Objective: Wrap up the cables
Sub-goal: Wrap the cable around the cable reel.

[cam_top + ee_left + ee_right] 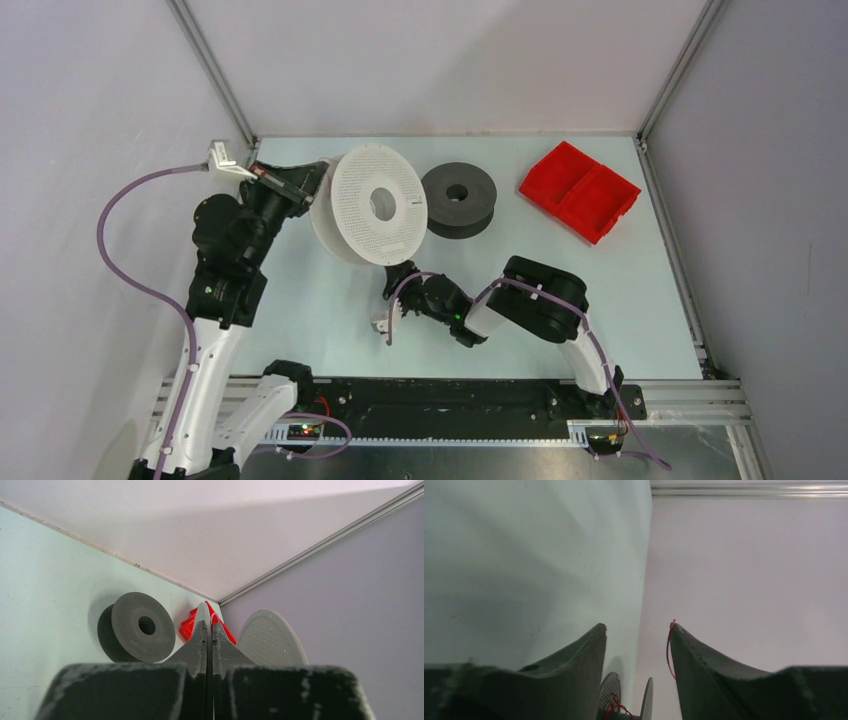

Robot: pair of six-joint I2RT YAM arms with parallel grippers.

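1. Pressing the left gripper [208,625] jaws tight together on the white spool [355,200], held tilted in the air high above the table.
2. Holding the right gripper [637,626] jaws wide apart, gripping nothing, over the table in front of that spool.
3. Showing the dark grey spool [475,208] just right of it, near the red tray [580,190].
4. Failing to make out the cables' pale strands in any view.

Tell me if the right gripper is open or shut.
Open: in the right wrist view, the right gripper has its fingertips well apart, with a clear gap between them.
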